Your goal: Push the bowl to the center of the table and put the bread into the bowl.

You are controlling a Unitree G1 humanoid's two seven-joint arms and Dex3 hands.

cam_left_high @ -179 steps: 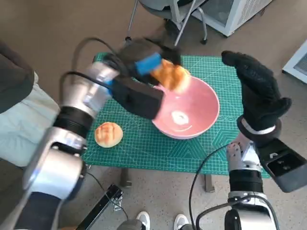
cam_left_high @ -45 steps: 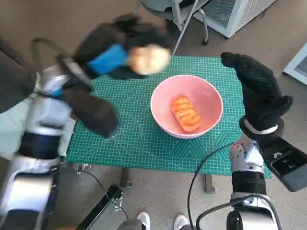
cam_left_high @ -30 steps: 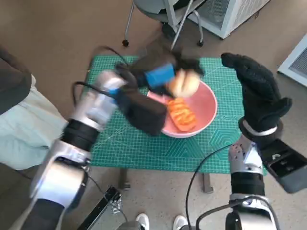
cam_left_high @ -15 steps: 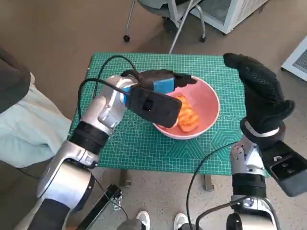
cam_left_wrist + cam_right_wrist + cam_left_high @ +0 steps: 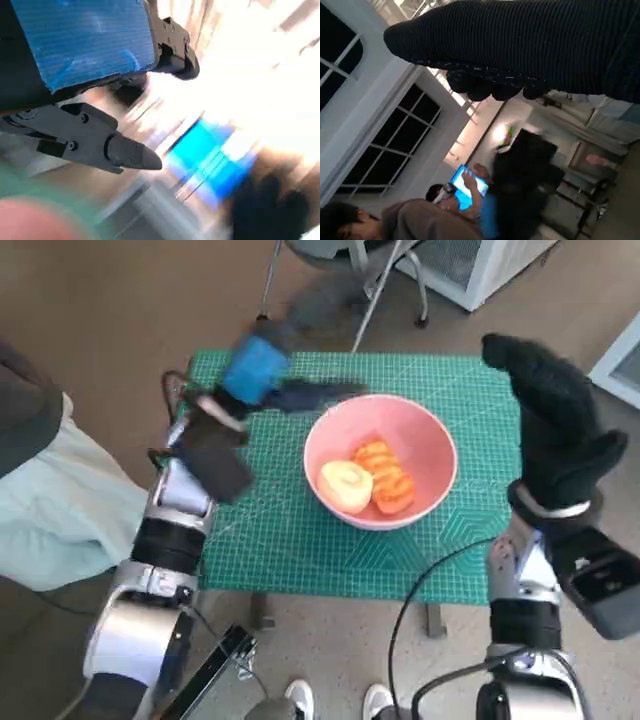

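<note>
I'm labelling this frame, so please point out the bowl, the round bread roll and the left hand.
bowl (image 5: 432,436): head view, bare pink inner wall.
round bread roll (image 5: 346,485): head view, pale top.
left hand (image 5: 256,364): head view, blue-taped back.

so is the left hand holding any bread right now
No, the left hand is empty above the mat, and both breads lie in the pink bowl.

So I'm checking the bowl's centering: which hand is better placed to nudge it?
Probably the left hand: it hovers, empty, beside the pink bowl. The right hand is raised upright off the table edge.
</note>
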